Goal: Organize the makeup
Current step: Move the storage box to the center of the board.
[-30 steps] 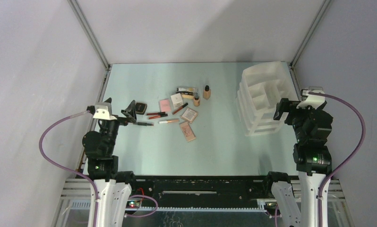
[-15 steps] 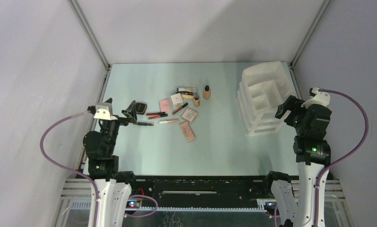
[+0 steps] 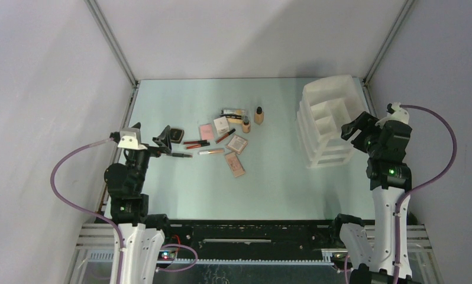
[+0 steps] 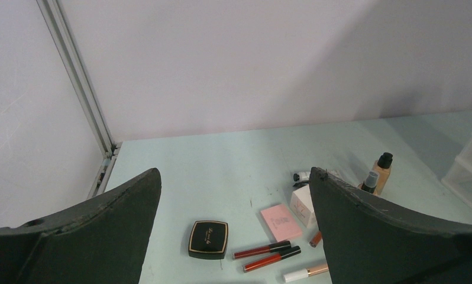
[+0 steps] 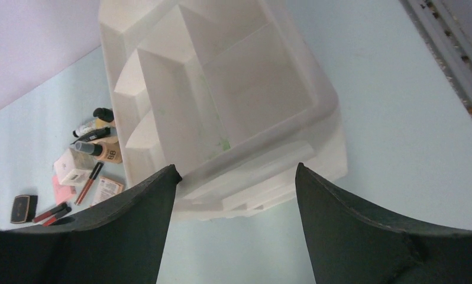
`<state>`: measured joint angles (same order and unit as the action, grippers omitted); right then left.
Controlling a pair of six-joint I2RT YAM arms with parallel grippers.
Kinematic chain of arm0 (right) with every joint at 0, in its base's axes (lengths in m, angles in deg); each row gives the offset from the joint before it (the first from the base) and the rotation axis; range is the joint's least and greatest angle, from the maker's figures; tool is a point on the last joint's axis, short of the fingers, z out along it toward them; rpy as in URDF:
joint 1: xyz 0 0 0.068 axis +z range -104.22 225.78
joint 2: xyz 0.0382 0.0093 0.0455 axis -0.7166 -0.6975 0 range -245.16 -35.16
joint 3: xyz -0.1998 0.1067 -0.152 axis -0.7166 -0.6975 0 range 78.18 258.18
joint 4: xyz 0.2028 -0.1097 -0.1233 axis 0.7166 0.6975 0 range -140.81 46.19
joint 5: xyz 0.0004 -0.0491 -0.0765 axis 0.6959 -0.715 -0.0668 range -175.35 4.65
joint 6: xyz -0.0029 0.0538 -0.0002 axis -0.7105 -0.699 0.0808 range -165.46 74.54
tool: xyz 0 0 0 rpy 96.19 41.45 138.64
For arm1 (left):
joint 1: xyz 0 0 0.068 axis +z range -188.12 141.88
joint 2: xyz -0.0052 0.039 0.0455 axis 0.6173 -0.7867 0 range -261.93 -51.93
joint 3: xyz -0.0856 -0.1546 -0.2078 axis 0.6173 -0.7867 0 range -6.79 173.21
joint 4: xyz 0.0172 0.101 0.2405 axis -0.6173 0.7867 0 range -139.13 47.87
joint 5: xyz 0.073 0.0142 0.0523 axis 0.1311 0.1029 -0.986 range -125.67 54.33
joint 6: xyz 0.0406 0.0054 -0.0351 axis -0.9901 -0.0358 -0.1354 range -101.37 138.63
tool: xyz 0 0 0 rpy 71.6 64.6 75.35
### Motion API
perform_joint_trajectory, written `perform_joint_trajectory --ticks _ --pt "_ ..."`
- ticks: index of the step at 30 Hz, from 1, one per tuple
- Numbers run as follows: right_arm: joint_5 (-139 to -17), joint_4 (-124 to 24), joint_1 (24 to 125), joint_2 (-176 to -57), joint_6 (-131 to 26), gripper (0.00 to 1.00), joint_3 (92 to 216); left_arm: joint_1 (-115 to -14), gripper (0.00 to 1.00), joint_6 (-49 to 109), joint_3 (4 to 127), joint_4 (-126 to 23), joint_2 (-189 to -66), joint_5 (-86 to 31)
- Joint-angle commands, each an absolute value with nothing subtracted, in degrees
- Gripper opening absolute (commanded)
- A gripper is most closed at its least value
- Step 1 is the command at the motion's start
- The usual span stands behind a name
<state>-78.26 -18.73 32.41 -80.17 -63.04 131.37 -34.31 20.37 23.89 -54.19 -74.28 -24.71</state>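
The makeup [image 3: 236,144] lies clustered at frame centre on the worktop [image 3: 269,183]. The left end effector [image 3: 149,134] gapes wide, empty. The right end effector [image 3: 354,127] stands open beside the organizer [image 3: 325,112], apparently gripping nothing.

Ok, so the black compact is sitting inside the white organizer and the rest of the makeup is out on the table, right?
Not quite. The black compact is not inside the white organizer. It lies on the table, at the left end of the cluster, as the left wrist view shows. The rest of the makeup is out on the table, as you said.
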Motion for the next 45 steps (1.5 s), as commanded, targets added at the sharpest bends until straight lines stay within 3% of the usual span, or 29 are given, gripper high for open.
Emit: perform_joint_trajectory --ticks 1,10,22,45 --pt "-78.39 -21.12 32.24 -83.12 -64.15 0.80 131.09 -33.84 1.00 20.97 22.56 -55.99 -74.63 -23.75" --pt "-78.83 -24.36 32.58 -83.03 -66.17 0.81 131.05 -33.79 1.00 20.74 22.35 -56.16 -74.91 -23.28" --pt "-84.08 -24.49 33.21 -87.52 -62.58 0.63 133.45 -33.82 1.00 20.63 22.21 -56.25 -75.40 -23.12" --pt "-62.21 -23.57 31.98 -96.62 -49.08 0.57 139.42 -33.82 1.00 20.36 22.21 -56.25 -75.77 -21.51"
